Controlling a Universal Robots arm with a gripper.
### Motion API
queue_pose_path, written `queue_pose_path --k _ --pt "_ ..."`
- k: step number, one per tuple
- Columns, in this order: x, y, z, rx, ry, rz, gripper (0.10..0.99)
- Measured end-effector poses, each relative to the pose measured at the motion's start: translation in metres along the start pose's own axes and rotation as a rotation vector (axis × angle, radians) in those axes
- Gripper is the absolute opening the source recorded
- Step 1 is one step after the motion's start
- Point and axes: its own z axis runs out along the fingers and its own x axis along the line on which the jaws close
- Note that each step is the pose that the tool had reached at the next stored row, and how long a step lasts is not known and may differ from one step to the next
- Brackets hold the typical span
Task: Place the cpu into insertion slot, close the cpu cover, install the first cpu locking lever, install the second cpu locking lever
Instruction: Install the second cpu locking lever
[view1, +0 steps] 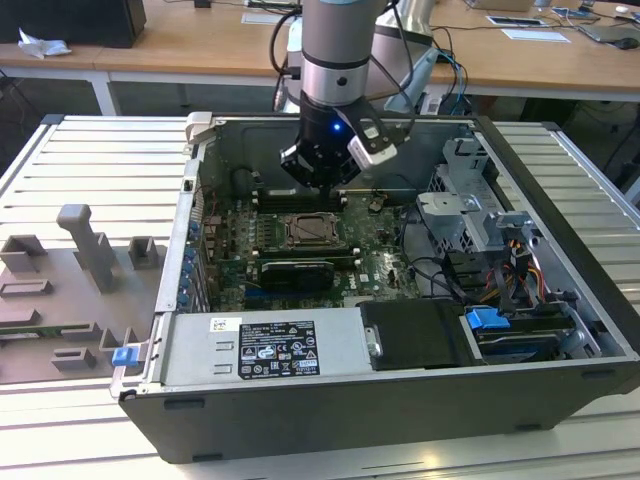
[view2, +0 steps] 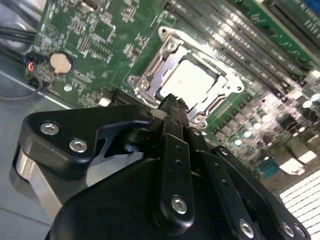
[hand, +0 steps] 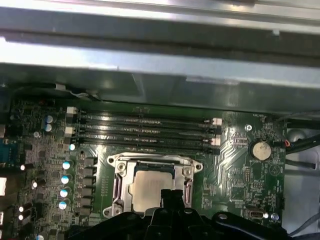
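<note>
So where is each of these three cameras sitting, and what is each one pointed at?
Exterior view: off the arm, looking down into the open computer case; the arm and its gripper hang over the green board.
Second wrist view: on the arm near the wrist, looking past the black gripper at the cpu lying in the cpu cover.
First wrist view: also on the arm, facing the board and memory slots; the gripper shows at the picture's edge.
Shared: both wrist views show the cpu and the round coin battery.

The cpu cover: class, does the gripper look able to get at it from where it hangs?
Probably yes. The gripper hangs inside the open case above the cpu cover, with nothing visible between them.
</note>
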Motion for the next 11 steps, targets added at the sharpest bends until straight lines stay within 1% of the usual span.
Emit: queue_pose_path --k 2,3,5,6,8,11 --pt "0.0004 -0.0054 0.0003 0.0 0.0006 0.0 0.106" --pt "0.0006 -0.0079 0.0008 0.0 0.0024 0.0 0.106" --pt "0.001 -0.0116 0.0038 -0.001 0.0129 0.001 0.106" --pt "0.0011 -0.0131 0.0045 -0.001 0.0131 0.001 0.106" --pt "0.0017 -0.0197 0.006 -0.001 0.013 0.001 0.106" --pt "0.0026 -0.0266 0.0067 -0.001 0.0131 0.001 0.106"
